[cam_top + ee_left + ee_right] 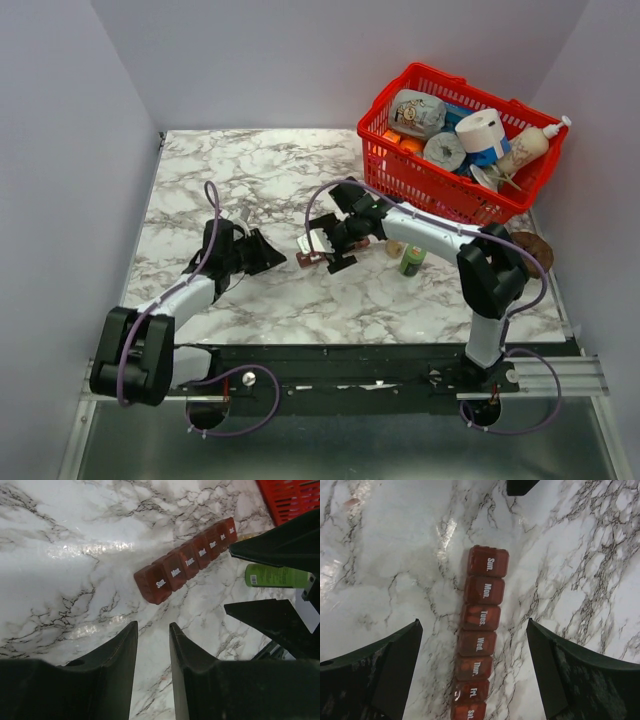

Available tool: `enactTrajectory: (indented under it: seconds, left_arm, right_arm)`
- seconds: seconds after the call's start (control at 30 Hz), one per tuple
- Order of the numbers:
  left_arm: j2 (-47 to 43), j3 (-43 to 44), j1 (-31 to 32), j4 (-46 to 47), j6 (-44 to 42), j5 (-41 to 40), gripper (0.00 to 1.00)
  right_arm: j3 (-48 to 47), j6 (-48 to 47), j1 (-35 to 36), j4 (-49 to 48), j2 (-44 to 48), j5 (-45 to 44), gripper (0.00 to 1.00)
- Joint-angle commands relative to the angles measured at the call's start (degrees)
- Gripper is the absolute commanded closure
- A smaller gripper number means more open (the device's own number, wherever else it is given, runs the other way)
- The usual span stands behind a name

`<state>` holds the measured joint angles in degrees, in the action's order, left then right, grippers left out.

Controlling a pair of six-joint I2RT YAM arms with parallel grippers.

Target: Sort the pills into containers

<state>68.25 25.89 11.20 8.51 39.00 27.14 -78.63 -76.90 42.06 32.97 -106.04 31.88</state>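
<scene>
Right end effector (473, 624): fingers wide apart, nothing gripped. Pill organiser strip (481, 630) lies on the marble tabletop (395, 555) directly below it, centred between the fingers, lids up, Sun. end farthest ahead.
Left end effector (152, 627): fingers a narrow gap apart, empty. Strip ahead, slightly right, Sun. end nearest.
</scene>
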Motion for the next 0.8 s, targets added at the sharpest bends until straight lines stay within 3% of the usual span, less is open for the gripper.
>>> enactTrajectory:
  seconds: [0.0,0.5,0.77]
  left_arm:
    - [7.6,2.5,0.7,7.0,2.7,2.5,0.63]
    - [20.8,3.3,2.7,19.7,8.4,6.6,0.63]
    - [23.0,3.5,3.0,20.5,8.8,7.8,0.63]
  right_arm:
    - [-4.2,1.1,1.7,-2.4,-4.0,-2.3,0.08]
    - [-5.3,3.5,3.8,-5.4,-10.9,-5.9,0.17]
    - [-6.2,4.8,4.3,-6.2,-13.0,-6.8,0.24]
